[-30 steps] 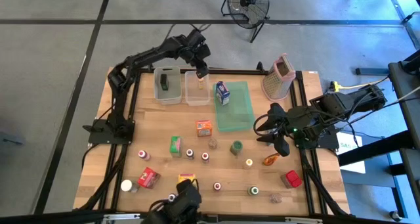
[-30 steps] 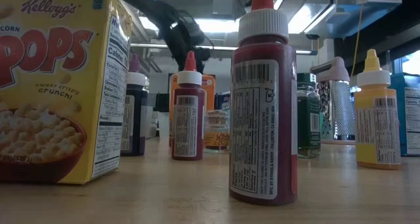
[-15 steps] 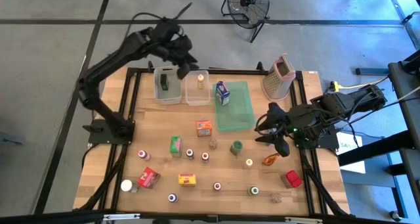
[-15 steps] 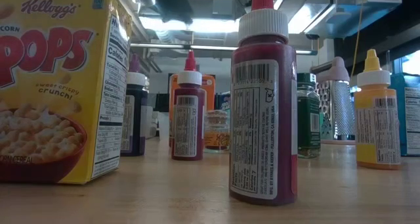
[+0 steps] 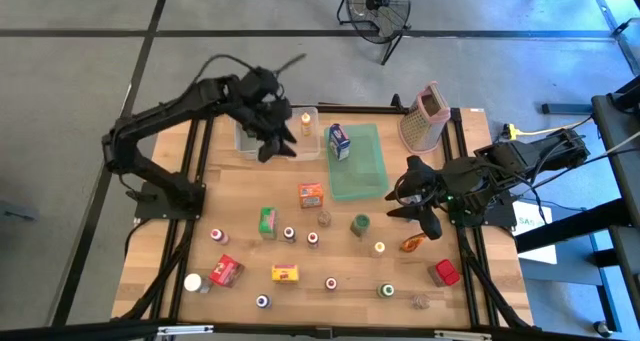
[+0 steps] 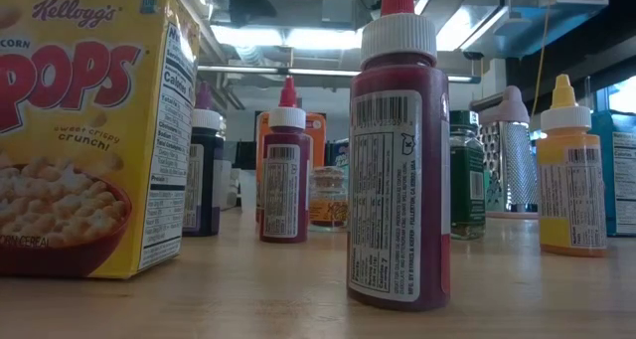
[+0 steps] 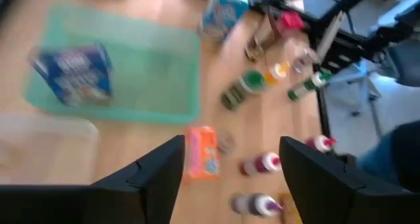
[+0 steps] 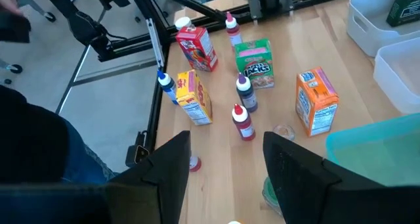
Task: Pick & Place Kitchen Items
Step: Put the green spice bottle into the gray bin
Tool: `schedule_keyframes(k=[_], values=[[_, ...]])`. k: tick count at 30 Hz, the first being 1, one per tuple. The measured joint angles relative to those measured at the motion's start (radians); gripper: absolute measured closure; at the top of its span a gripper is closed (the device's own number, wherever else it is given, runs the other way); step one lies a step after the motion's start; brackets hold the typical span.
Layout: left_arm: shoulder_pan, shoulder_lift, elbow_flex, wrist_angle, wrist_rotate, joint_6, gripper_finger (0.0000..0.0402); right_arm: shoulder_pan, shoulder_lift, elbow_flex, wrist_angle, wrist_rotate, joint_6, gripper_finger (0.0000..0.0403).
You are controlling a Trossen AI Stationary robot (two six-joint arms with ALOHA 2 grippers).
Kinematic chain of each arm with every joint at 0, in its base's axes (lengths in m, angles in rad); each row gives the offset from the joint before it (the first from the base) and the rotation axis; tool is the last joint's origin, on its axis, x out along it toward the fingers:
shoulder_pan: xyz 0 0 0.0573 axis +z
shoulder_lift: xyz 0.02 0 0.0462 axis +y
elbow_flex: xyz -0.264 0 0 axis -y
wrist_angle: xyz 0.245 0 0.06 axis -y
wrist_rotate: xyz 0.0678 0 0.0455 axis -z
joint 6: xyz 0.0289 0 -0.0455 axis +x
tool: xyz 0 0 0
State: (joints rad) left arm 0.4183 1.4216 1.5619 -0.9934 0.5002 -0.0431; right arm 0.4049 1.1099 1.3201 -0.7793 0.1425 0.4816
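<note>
Kitchen items stand scattered on the wooden table: an orange carton (image 5: 311,194), a green carton (image 5: 267,221), a red carton (image 5: 227,270), a yellow carton (image 5: 286,273) and several small capped bottles. A blue carton (image 5: 339,141) stands on the green tray (image 5: 365,176). A small jar (image 5: 305,121) lies in the right clear bin (image 5: 300,146). My left gripper (image 5: 275,143) hangs open above the two bins, nothing between its fingers (image 7: 157,178). My right gripper (image 5: 415,216) waits open over the table's right side, also with nothing in it (image 8: 226,175).
The pinkish box grater (image 5: 425,116) stands at the far right corner. The left clear bin (image 5: 245,141) sits partly under my left arm. In the low view the yellow cereal carton (image 6: 79,130) and a dark red bottle (image 6: 397,150) stand close to the near edge.
My left gripper has risen out of the right clear bin and swung toward the table's left and near side, tipping less steeply downward. The small jar stays behind in that bin. My right arm has kept still.
</note>
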Motion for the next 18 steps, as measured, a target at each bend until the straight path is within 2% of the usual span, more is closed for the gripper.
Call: schedule_keyframes(k=[7, 13, 18], values=[[-0.132, -0.03, -0.009, 0.028, -0.029, -0.104, 0.0157, 0.001, 0.0, 0.0, -0.047, 0.0, 0.065, 0.0208], [-0.299, -0.121, -0.008, 0.042, -0.269, -0.191, 0.0155, 0.018, 0.016, 0.0, -0.119, 0.002, 0.115, 0.0208], [-0.45, -0.178, -0.007, 0.043, -0.445, -0.274, 0.0157, 0.021, 0.06, 0.0, -0.099, 0.003, 0.165, 0.0208]])
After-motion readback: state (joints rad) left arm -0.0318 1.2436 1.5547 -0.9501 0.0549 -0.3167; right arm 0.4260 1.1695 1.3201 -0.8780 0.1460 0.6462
